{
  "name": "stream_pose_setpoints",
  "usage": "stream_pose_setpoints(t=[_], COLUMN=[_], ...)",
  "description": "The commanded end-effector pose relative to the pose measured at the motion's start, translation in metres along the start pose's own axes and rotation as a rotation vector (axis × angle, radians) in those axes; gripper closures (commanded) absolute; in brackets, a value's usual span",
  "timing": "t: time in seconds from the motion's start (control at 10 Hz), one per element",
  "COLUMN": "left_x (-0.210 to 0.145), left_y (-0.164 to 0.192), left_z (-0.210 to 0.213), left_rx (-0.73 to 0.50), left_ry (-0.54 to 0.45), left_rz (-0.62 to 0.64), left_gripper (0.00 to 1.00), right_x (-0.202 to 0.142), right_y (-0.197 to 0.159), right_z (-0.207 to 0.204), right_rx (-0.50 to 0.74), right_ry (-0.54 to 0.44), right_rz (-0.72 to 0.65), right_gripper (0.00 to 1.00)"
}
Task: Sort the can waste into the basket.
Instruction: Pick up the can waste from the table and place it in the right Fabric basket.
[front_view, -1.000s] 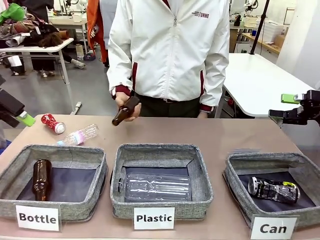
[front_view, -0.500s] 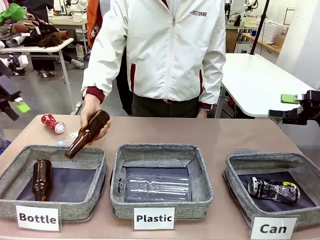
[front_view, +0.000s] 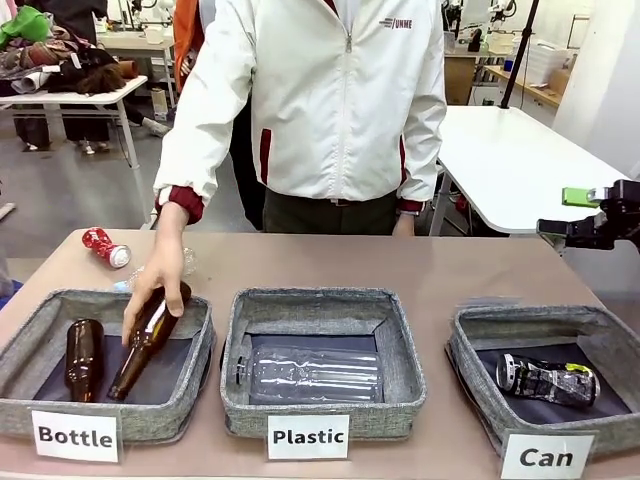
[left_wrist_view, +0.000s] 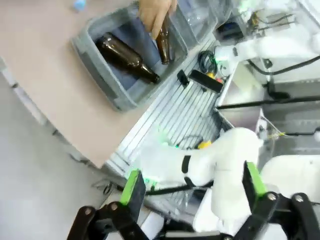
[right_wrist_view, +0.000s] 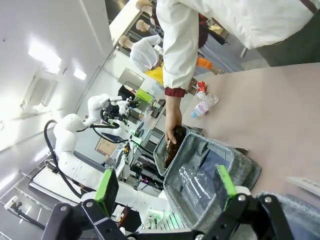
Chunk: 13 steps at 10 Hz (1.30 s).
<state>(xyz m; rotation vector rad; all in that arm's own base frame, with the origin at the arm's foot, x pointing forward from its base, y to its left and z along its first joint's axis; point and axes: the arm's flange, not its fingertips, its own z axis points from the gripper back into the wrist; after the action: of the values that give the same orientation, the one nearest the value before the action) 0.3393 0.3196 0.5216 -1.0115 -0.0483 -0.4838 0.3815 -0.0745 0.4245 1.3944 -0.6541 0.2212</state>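
Since a second ago, the person's hand (front_view: 160, 275) has carried the brown glass bottle (front_view: 140, 345) from mid-table down into the "Bottle" basket (front_view: 25, 330), neck low, just beside the other brown bottle (front_view: 83, 357). The left arm has left the front view. That is the person's sorting, so the can count is unchanged.

Cans: the black can (front_view: 547, 380) lies on its side in the "Can" basket (front_view: 465, 340). The crushed red can (front_view: 105, 247) is out on the table at far left, well apart from that basket — judged half done.

Left gripper (left_wrist_view: 192, 184): jaws wide, empty, hanging off the table edge. Right gripper (right_wrist_view: 166, 187): jaws wide, empty, beyond the table's right side.

Hard to see: the clear plastic bottle (front_view: 125, 285) near the red can is mostly behind the person's wrist — probably lying flat.
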Motion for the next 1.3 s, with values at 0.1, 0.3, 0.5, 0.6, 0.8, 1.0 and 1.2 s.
stream_pose_setpoints(t=[0.1, 0.3, 0.5, 0.6, 0.8, 1.0, 1.2], left_x=[0.033, 0.039, 0.057, 0.077, 0.136, 0.178, 0.212], left_y=[0.005, 0.000, -0.009, -0.018, -0.033, -0.035, -0.030], left_z=[0.012, 0.002, -0.019, -0.038, -0.089, -0.135, -0.176], left_rx=[-0.038, -0.034, -0.004, 0.032, 0.151, 0.348, 0.503], left_ry=[-0.100, -0.061, -0.047, -0.019, 0.073, 0.050, 0.095], left_rz=[-0.021, -0.027, -0.016, -0.024, 0.009, 0.108, 0.125], left_gripper=[0.00, 0.00, 0.00, 0.00, 0.00, 0.00, 0.00], right_x=[0.002, 0.002, 0.002, 0.002, 0.002, 0.002, 0.002], right_y=[0.001, 0.001, 0.001, 0.001, 0.001, 0.001, 0.001], right_z=[0.001, 0.001, 0.001, 0.001, 0.001, 0.001, 0.001], right_rx=[0.005, 0.005, 0.005, 0.005, 0.005, 0.005, 0.005], right_ry=[0.007, 0.007, 0.007, 0.007, 0.007, 0.007, 0.007], right_rz=[0.022, 0.022, 0.022, 0.022, 0.022, 0.022, 0.022], right_gripper=[0.00, 0.00, 0.00, 0.00, 0.00, 0.00, 0.00])
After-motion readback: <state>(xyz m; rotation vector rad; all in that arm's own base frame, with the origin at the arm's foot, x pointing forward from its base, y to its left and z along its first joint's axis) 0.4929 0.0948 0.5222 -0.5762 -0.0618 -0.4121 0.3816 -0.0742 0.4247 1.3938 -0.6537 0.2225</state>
